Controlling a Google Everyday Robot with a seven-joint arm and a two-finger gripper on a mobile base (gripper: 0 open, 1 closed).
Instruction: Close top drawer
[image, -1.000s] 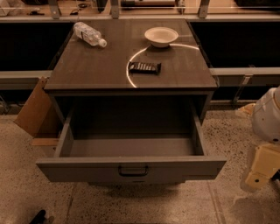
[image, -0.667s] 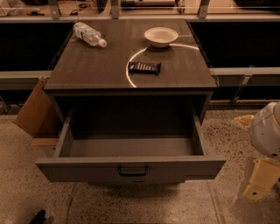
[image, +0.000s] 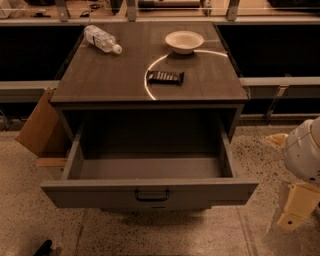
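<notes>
The top drawer (image: 150, 192) of the grey cabinet is pulled far out towards me and is empty inside. Its plain front has a small dark loop handle (image: 151, 194) at the centre. My gripper (image: 296, 207) shows as a cream part under a white rounded arm link (image: 305, 155) at the right edge. It hangs over the floor, to the right of the drawer's front right corner and apart from it. No other drawers show below the open one.
On the cabinet top (image: 100, 80) lie a plastic bottle (image: 101, 39), a white bowl (image: 184, 41) and a dark snack bar (image: 165, 77). A cardboard piece (image: 40, 122) leans at the cabinet's left. A dark object (image: 42, 247) sits on the speckled floor, bottom left.
My arm has dropped lower at the right edge of the view. The drawer stays open at the same place.
</notes>
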